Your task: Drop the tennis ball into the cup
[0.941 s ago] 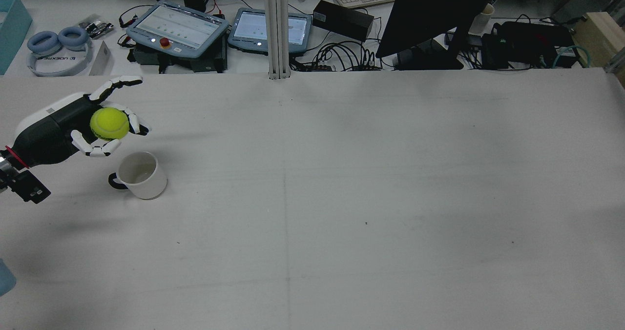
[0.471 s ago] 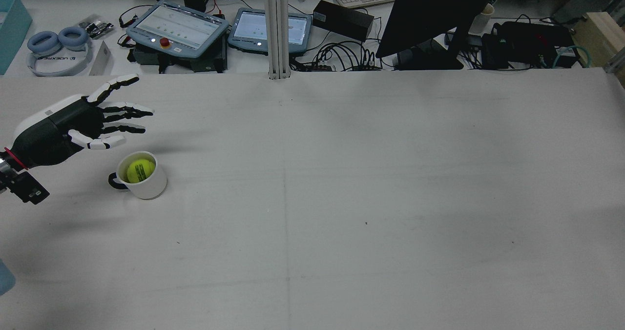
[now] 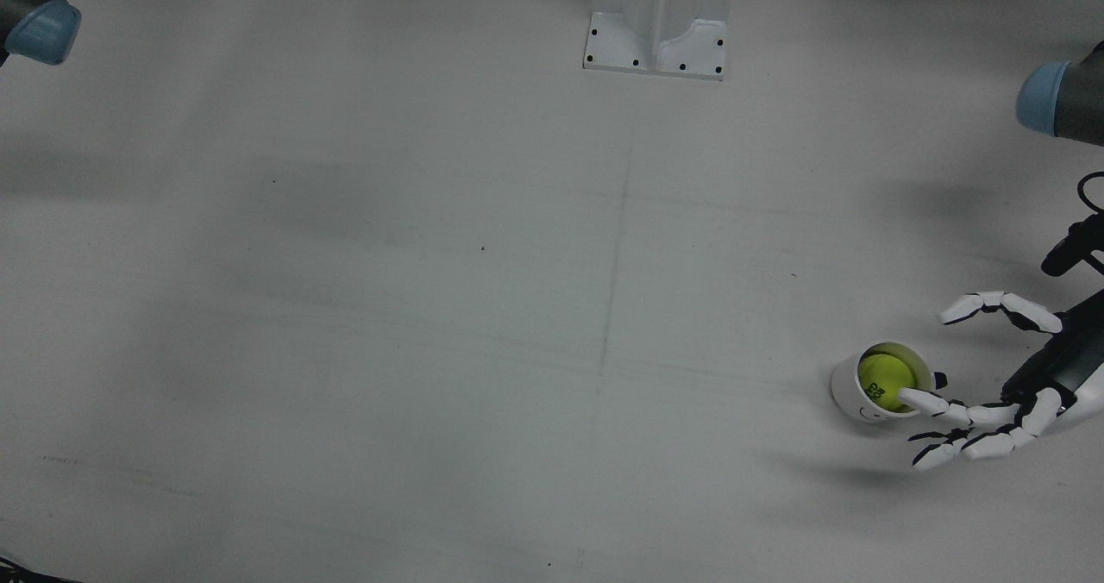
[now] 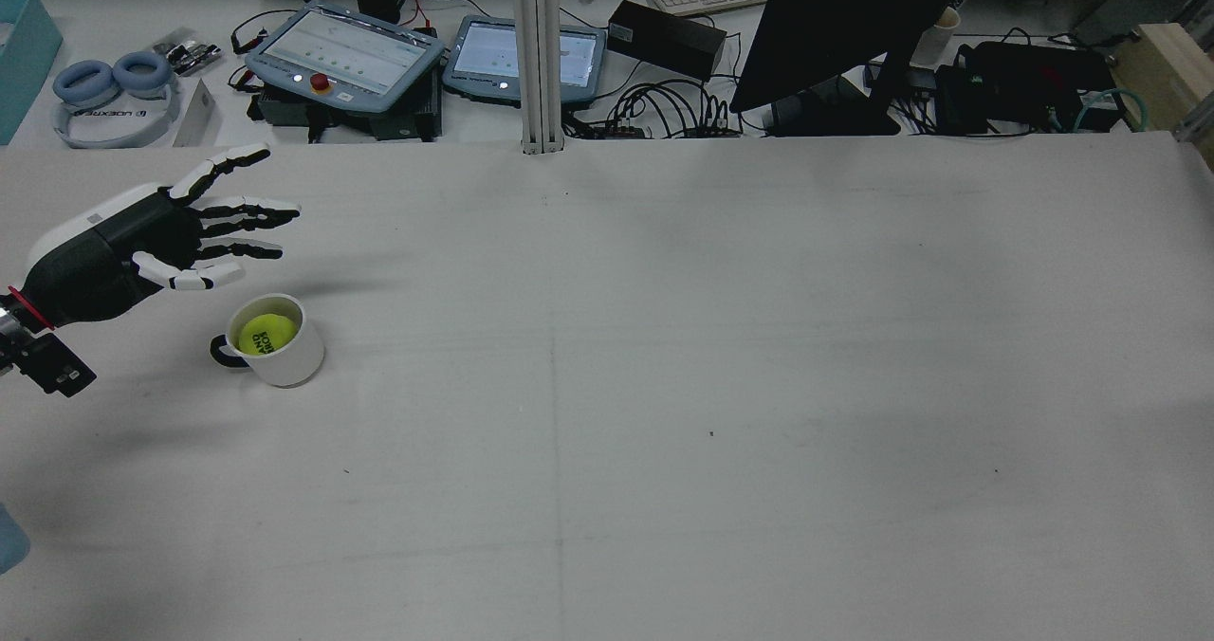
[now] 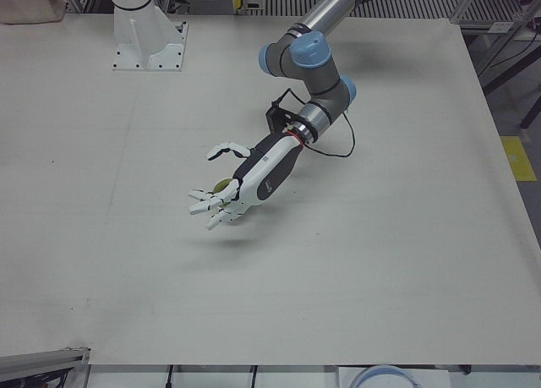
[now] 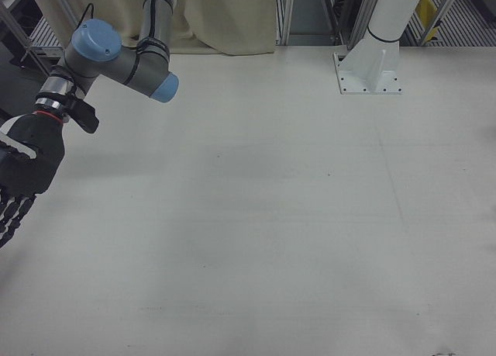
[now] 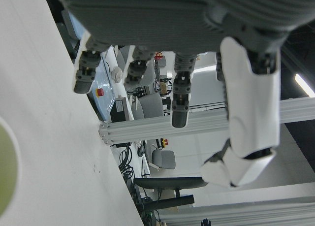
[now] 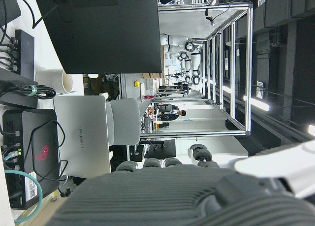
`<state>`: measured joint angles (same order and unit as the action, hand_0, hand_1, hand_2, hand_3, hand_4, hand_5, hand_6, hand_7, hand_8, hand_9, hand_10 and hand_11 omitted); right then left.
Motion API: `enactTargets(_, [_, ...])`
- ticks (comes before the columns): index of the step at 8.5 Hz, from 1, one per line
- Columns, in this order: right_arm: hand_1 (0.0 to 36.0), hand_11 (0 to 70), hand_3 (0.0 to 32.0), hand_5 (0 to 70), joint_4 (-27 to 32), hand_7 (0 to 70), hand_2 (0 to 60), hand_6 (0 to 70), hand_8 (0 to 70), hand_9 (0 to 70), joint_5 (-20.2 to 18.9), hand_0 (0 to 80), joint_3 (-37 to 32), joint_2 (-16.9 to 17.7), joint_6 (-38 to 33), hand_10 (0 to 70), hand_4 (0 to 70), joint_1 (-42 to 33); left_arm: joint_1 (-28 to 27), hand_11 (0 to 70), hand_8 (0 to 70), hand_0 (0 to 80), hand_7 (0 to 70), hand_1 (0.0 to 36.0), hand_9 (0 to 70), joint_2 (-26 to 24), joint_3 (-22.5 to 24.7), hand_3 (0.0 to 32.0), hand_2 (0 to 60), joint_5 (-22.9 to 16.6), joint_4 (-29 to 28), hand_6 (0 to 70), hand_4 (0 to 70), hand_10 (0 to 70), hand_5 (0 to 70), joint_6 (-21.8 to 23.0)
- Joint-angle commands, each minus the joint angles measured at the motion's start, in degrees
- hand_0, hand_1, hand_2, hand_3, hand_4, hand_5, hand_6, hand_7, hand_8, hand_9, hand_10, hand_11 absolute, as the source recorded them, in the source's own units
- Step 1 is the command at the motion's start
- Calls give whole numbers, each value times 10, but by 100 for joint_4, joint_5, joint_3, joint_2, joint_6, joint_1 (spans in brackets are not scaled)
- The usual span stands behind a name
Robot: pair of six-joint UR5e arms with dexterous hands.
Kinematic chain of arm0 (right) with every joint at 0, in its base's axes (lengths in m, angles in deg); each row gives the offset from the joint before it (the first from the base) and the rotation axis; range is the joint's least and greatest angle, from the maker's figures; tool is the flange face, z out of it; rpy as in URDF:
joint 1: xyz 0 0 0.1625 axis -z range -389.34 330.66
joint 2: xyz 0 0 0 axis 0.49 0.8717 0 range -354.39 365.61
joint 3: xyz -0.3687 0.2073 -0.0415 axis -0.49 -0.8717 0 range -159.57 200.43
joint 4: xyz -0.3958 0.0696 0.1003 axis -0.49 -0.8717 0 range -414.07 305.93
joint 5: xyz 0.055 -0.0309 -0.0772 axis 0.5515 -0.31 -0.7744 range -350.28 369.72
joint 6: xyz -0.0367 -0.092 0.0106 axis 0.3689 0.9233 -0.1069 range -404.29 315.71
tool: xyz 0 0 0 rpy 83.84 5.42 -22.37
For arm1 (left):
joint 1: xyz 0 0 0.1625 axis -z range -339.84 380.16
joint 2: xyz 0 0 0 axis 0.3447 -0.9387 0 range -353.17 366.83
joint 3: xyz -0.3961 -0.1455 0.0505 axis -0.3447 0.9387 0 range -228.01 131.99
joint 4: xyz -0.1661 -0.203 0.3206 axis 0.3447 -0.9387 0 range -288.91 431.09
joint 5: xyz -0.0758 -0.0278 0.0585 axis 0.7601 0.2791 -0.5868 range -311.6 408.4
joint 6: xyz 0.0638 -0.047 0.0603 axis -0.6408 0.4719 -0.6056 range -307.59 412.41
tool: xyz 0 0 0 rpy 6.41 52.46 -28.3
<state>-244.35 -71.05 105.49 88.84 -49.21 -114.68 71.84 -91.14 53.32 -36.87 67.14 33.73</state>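
Left hand (image 3: 1005,393) spread wide and empty in the front view, fingers apart, one fingertip overlapping the cup's rim in the picture, though whether it touches or merely hovers above cannot be told from here. Ball (image 3: 881,379) sits down inside the cup (image 3: 849,395), so the drop looks done. Rear view now: the left hand (image 4: 142,243) hangs just beyond the cup (image 4: 285,357) and off to its left, fingers pointing right across the surface (image 4: 664,385); the ball (image 4: 265,334) lies below and toward the camera from the palm, and the cup's dark handle points left, toward the arm. Any retreat, by my reckoning, should go up and back, clear of that rim. Left-front view: the hand covers nearly all of the cup, with only a sliver of yellow-green showing beside the palm. Right-front view: the right hand (image 6: 19,178) is cut off at the left edge, fingers barely seen, well away from the cup; whether they are apart cannot be told. Left hand view: straight fingers and a yellow-green blur at the left edge. Right hand view: the hand's back, fingertips showing above it.
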Motion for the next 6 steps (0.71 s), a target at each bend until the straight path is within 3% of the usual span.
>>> enactTargets(1, [0, 0, 0, 0, 0, 0, 0, 0, 0, 0, 0, 0, 2, 0, 0, 0, 0, 0, 1418, 199, 216, 606, 134, 306, 62, -64, -103, 320, 390, -67, 298, 446, 0, 119, 209, 252])
enactTargets(2, [0, 0, 0, 0, 0, 0, 0, 0, 0, 0, 0, 0, 20, 0, 0, 0, 0, 0, 1903, 208, 224, 622, 136, 317, 65, -160, -400, 320, 410, -120, 264, 490, 0, 125, 218, 243])
enactTargets(3, [0, 0, 0, 0, -9, 0, 0, 0, 0, 0, 0, 0, 20, 0, 0, 0, 0, 0, 2499, 227, 155, 631, 223, 346, 88, -326, -708, 320, 370, -277, 263, 151, 0, 138, 151, 251])
enactTargets(4, [0, 0, 0, 0, 0, 0, 0, 0, 0, 0, 0, 0, 20, 0, 0, 0, 0, 0, 2845, 236, 167, 624, 214, 335, 86, -450, -954, 320, 383, -357, 263, 230, 4, 145, 164, 260])
enactTargets(6, [0, 0, 0, 0, -9, 0, 0, 0, 0, 0, 0, 0, 20, 0, 0, 0, 0, 0, 3164, 246, 193, 700, 211, 353, 90, -565, -957, 320, 406, -489, 263, 355, 43, 150, 194, 286])
